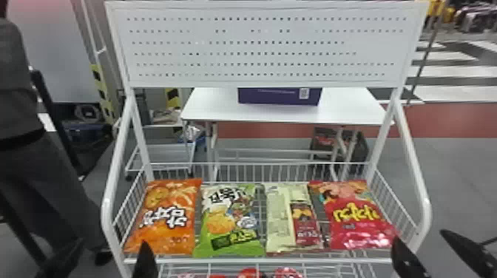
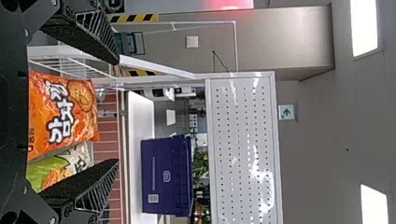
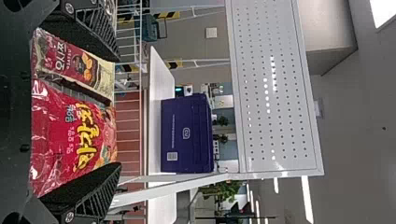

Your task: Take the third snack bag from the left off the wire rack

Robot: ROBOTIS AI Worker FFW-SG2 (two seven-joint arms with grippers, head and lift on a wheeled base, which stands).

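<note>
Left gripper (image 2: 93,109) and right gripper (image 3: 98,112), low at the near rail of the wire rack (image 1: 259,260), each with fingers spread wide and nothing between them. Step in hand: the approach, not yet begun. Target: the third snack bag (image 1: 292,218), pale with a red panel, flat on the basket grid, close between a green bag (image 1: 227,221) and a red bag (image 1: 355,221). Its long axis runs from near rail to far rail; which end is its top cannot be told. Next move, by judgement: shift the right gripper inward and pinch the bag's near short edge, clear of both neighbours.
</note>
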